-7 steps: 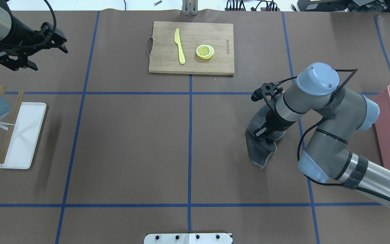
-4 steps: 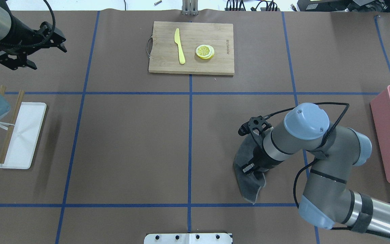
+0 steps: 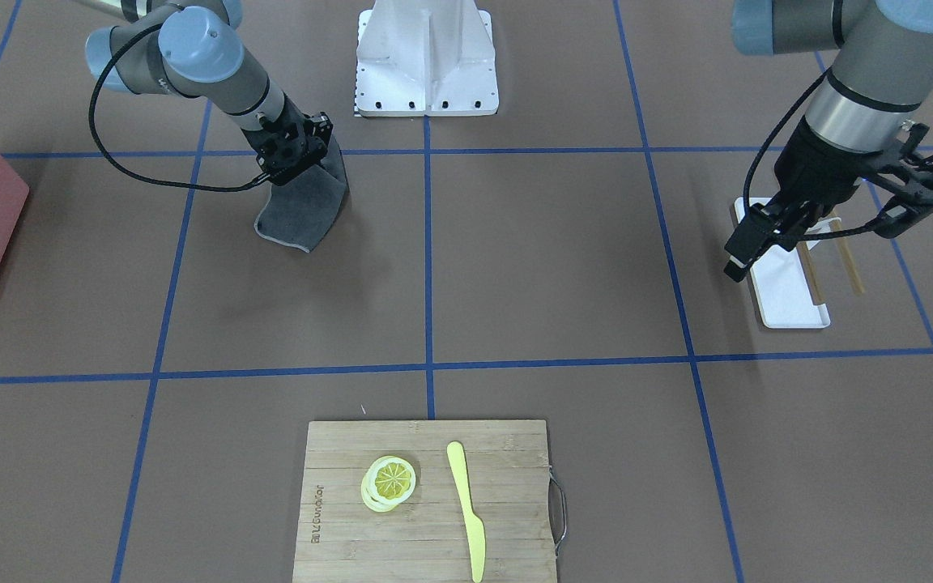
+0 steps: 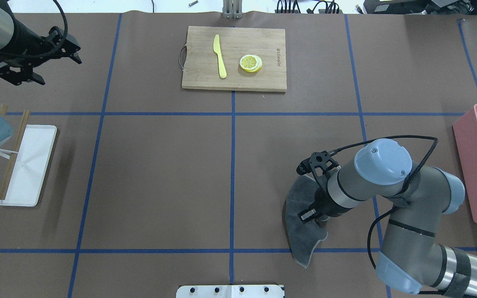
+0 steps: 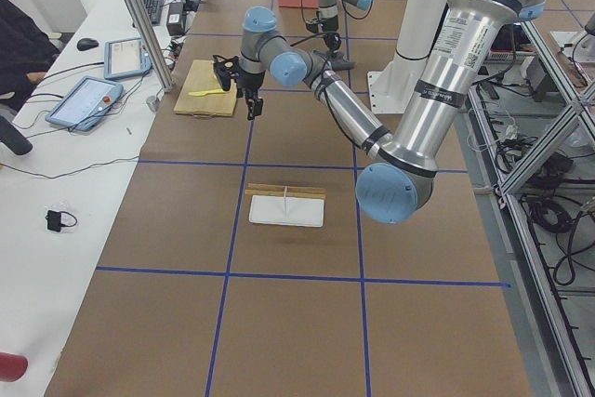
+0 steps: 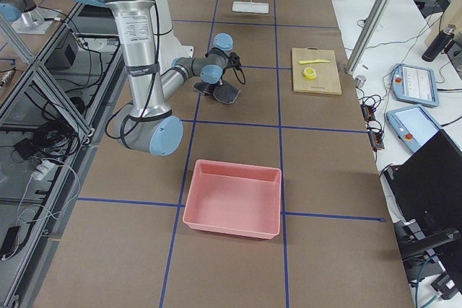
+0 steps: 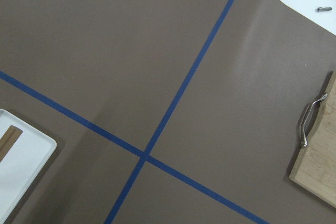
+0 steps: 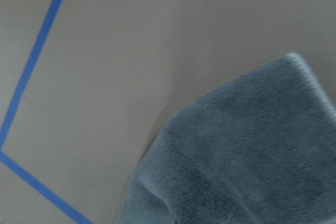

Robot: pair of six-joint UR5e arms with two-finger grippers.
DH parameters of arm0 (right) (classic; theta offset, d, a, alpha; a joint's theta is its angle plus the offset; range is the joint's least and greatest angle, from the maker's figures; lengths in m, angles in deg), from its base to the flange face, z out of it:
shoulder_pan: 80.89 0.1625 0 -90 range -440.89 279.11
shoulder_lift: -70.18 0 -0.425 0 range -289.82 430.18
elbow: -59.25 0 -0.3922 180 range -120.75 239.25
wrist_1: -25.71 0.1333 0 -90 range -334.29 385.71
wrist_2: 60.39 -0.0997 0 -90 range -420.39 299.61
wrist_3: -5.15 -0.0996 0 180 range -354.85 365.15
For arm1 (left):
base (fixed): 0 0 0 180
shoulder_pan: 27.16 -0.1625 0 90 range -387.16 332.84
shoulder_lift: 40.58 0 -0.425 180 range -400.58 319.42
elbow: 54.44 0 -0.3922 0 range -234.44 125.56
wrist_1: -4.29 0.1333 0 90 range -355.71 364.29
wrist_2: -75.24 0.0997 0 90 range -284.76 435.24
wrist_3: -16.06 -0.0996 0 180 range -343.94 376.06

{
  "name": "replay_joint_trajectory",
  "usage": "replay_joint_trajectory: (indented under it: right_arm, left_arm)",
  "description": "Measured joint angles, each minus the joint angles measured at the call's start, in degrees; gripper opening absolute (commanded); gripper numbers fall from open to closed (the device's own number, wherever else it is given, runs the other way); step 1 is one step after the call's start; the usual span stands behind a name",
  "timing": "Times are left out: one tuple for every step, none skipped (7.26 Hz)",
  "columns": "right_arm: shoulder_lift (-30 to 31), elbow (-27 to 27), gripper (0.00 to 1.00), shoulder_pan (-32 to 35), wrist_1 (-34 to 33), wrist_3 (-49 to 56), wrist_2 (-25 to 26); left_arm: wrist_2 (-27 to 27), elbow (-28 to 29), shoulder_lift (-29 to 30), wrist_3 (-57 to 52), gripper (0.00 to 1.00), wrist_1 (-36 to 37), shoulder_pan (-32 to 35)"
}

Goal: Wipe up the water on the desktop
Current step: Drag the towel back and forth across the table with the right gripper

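Brown desktop (image 4: 160, 174) w/ R gripper (image 4: 311, 215) clamped on grey cloth (image 4: 302, 240) draped onto it; L gripper (image 3: 742, 249) raised, open and empty.

I can't read any text here. The cutting board (image 4: 201, 78) carries one small engraved mark (image 4: 278, 58), at 3 o'clock from the lemon slices (image 4: 251, 63), too small to read.

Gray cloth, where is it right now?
In the overhead view the gray cloth lies on the right of the desktop, held under the right gripper, its near tip over a blue tape line.
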Motion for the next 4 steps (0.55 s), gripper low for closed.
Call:
replay_joint_trajectory:
  right_arm:
    - [1.31,0.75,0.00,2.89,-0.16,3.19,-0.84]
    - [2.33,2.02,0.00,5.57,-0.22,6.35,-1.43]
    - [2.61,3.84,0.00,8.39,-0.27,8.58,-2.39]
    - [2.50,6.02,0.00,12.05,-0.31,10.93,-4.21]
  left_arm:
    - [0.00,0.00,0.07,0.00,0.98,0.00,-0.08]
    - [0.00,-0.02,0.10,0.00,0.98,0.00,-0.13]
    - [0.00,-0.04,0.09,0.00,0.98,0.00,-0.16]
    - [0.00,-0.05,0.11,0.02,0.98,0.00,-0.18]
